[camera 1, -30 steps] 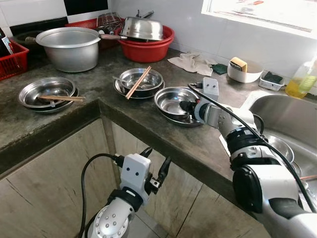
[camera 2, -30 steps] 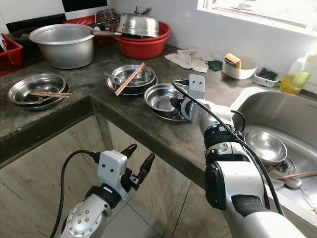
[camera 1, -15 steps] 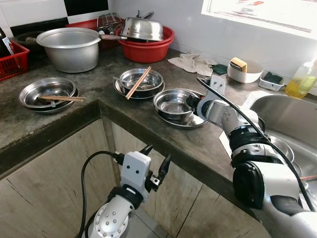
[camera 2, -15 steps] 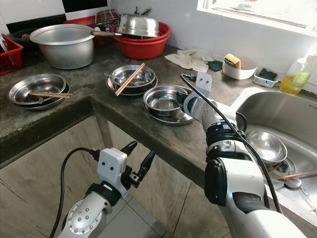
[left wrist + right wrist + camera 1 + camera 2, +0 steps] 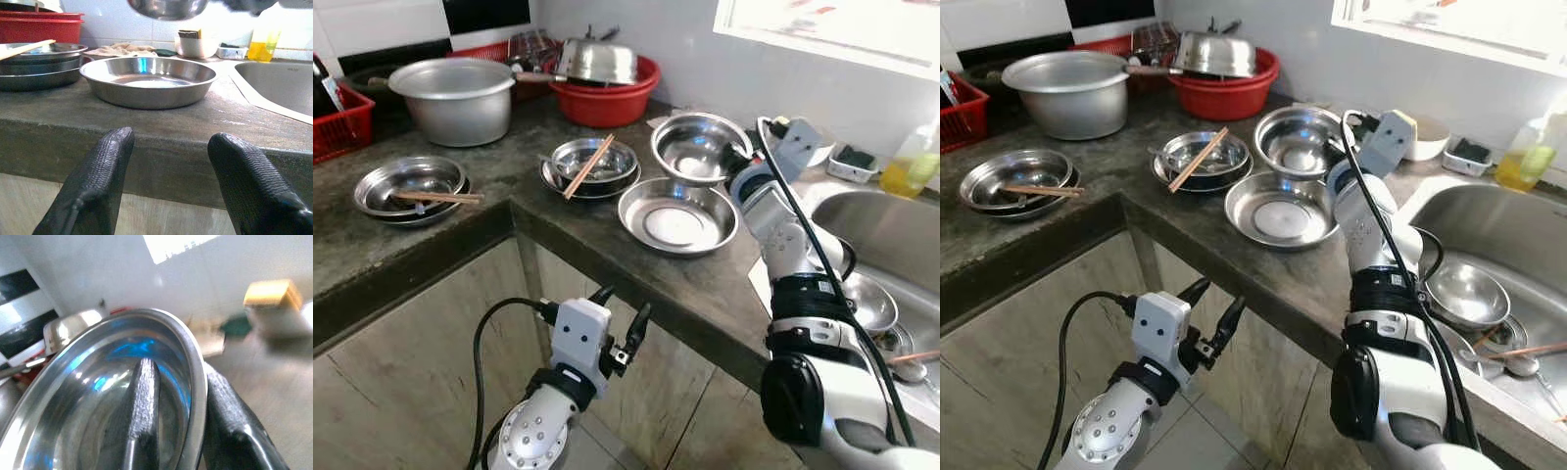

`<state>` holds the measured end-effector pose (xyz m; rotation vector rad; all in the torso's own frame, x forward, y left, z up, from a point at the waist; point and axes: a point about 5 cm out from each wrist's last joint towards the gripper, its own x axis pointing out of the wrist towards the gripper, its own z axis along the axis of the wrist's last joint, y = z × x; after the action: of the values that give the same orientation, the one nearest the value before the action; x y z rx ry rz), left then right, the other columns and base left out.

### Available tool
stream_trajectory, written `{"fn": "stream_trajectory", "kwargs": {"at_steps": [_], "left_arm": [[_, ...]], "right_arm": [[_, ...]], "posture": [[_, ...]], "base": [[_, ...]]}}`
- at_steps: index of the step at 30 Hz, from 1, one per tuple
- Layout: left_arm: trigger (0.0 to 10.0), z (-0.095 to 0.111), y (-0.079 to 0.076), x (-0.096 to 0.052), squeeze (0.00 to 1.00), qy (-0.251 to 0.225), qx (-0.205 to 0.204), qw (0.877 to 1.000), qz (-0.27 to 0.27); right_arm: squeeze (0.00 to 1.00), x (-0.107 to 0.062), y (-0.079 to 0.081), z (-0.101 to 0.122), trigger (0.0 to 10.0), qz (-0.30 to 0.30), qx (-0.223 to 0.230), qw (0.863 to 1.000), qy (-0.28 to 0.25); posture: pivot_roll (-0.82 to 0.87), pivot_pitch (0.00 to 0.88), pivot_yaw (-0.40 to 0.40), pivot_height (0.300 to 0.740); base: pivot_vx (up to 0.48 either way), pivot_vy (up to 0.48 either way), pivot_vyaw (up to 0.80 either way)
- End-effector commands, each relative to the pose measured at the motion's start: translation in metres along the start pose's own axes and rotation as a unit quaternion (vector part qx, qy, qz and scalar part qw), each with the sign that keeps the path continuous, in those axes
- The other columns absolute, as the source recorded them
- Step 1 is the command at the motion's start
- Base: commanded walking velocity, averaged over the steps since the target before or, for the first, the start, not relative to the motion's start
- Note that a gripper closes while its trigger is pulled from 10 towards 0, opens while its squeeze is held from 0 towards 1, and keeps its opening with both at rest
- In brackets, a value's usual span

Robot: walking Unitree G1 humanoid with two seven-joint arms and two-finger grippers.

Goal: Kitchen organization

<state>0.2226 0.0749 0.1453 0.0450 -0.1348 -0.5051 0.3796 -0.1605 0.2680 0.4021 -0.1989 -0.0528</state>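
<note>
The sink (image 5: 891,220) fills the right edge of the frame; the right gripper (image 5: 736,162), upper centre, pinches the rim of a tilted bowl (image 5: 698,147) held above the plate (image 5: 677,215), with the sink rightward. The right wrist view shows one finger inside the rim; the left gripper (image 5: 622,328) hangs low, spread

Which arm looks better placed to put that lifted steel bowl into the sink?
The right. Its gripper already pinches the steel bowl by the rim, beside the sink. The left gripper hangs open below the counter edge.
</note>
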Motion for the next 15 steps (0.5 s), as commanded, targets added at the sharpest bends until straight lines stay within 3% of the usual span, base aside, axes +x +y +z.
{"fn": "stream_trajectory", "kwargs": {"at_steps": [1,4,8,10,15], "left_arm": [[10.0,0.0,0.001,0.002,0.0,-0.001,0.004,1.0,0.006],[10.0,0.002,0.003,0.003,0.0,-0.007,0.002,1.0,0.012],[10.0,0.0,0.002,0.004,0.0,-0.006,-0.002,1.0,0.013],[10.0,0.008,0.002,0.007,0.0,-0.022,0.001,1.0,0.011],[10.0,0.011,0.003,0.008,0.0,-0.027,-0.005,1.0,0.01]], "right_arm": [[0.0,-0.014,0.021,0.027,0.0,0.048,-0.085,0.99,-0.101],[0.0,-0.035,0.025,0.028,0.0,0.067,-0.163,0.974,-0.141],[0.0,-0.036,0.027,0.032,0.0,0.066,-0.188,0.969,-0.147],[0.0,-0.075,0.013,0.012,0.0,0.065,-0.225,0.959,-0.158],[0.0,-0.099,0.003,-0.003,0.0,0.044,-0.258,0.954,-0.144]], "posture": [[0.04,0.015,-0.069,0.74],[0.03,0.013,-0.066,0.74],[0.03,0.012,-0.065,0.74],[0.03,0.011,-0.061,0.74],[0.02,0.011,-0.052,0.74]], "base": [[0.0,0.0,0.0],[0.0,0.0,0.0],[0.0,0.0,0.0],[0.0,0.0,0.0],[0.0,0.0,0.0]]}}
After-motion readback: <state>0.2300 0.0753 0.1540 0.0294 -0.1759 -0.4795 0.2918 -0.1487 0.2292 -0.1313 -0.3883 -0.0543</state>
